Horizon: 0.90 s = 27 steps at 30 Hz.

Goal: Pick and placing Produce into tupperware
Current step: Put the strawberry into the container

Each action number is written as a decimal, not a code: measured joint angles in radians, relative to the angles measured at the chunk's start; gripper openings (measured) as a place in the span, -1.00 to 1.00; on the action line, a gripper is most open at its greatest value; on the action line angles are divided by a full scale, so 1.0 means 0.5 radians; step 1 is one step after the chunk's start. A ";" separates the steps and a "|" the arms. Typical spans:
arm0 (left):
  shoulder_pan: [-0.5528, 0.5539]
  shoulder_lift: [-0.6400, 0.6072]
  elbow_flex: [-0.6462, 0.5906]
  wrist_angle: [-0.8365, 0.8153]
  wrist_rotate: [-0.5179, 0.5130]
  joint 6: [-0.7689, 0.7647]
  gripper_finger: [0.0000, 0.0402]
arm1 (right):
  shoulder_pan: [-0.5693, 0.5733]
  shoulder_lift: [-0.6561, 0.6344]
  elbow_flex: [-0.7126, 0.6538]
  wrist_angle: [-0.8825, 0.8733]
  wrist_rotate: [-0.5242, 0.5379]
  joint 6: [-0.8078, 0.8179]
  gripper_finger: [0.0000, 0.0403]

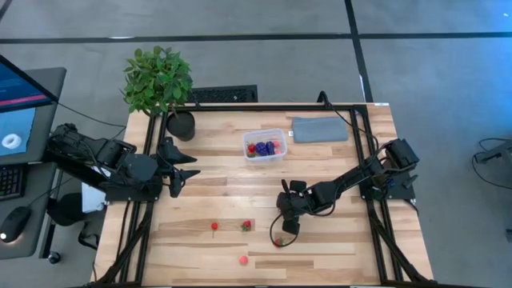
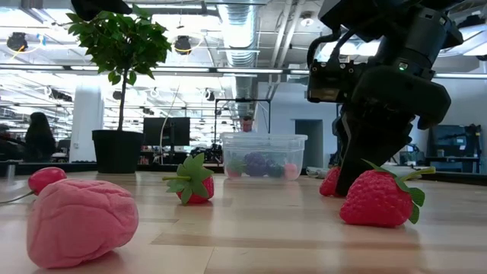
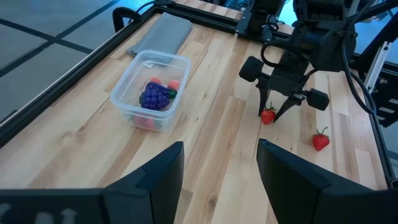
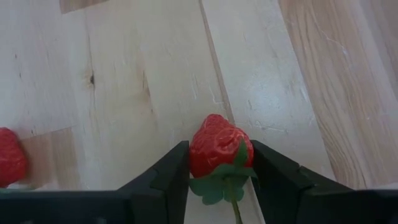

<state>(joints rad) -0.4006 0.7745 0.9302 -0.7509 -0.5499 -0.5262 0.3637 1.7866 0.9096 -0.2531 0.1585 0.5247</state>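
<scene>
Pale wood slats of the table (image 1: 320, 256) carry everything I am working with, the open lab room bright behind. Strawberry (image 4: 219, 149) sits between the two fingers of my right gripper (image 4: 217, 168), both pads pressed to its sides, green top toward the wrist, berry resting on the wood near the middle of the table. I read that as a grip just made, not yet lifted.

Tupperware (image 1: 265, 145) stands toward the back of the table, well apart from this berry, already holding purple and red pieces. Loose produce left: two more strawberries, a small red piece (image 1: 214, 226) to the left, a pink piece (image 1: 242, 260) nearest the front edge.

Left gripper (image 1: 178, 164) hangs idle at the left side, fingers parted, nothing between them.

Risks as I judge them:
- Berry is rounded and glossy; pads seem to catch its lower half, so it may squirt out forward on the lift.
- Leafy top could be what is pinched, giving a loose hold.
- Low box walls: a high release may bounce the berry out.
- Box is light; a descending finger clipping the rim could shove it.
</scene>
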 joint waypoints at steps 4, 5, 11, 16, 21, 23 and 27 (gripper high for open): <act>0.000 0.000 0.000 0.000 0.000 0.000 -0.04 | 0.000 0.000 0.000 0.000 -0.001 0.013 -0.10; 0.000 0.000 0.000 0.001 0.000 0.000 -0.04 | 0.000 0.000 0.000 0.000 -0.001 0.013 -0.10; 0.000 0.000 0.000 0.001 0.000 -0.001 -0.04 | 0.000 0.000 0.001 0.000 -0.001 0.015 -0.14; 0.000 0.000 0.000 0.001 0.000 -0.002 -0.04 | 0.000 0.001 0.031 -0.014 -0.005 0.015 -0.13; 0.000 0.000 0.000 0.002 0.000 -0.003 -0.04 | 0.000 0.001 0.060 -0.045 -0.005 0.015 -0.12; 0.000 0.000 0.000 0.002 0.000 -0.003 -0.04 | 0.000 0.001 0.068 -0.055 -0.004 0.013 -0.14; 0.000 0.000 0.000 0.002 0.000 -0.003 -0.04 | 0.000 0.001 0.068 -0.060 -0.003 0.015 -0.16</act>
<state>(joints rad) -0.4007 0.7746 0.9302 -0.7502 -0.5499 -0.5278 0.3637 1.7870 0.9436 -0.2829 0.1570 0.5320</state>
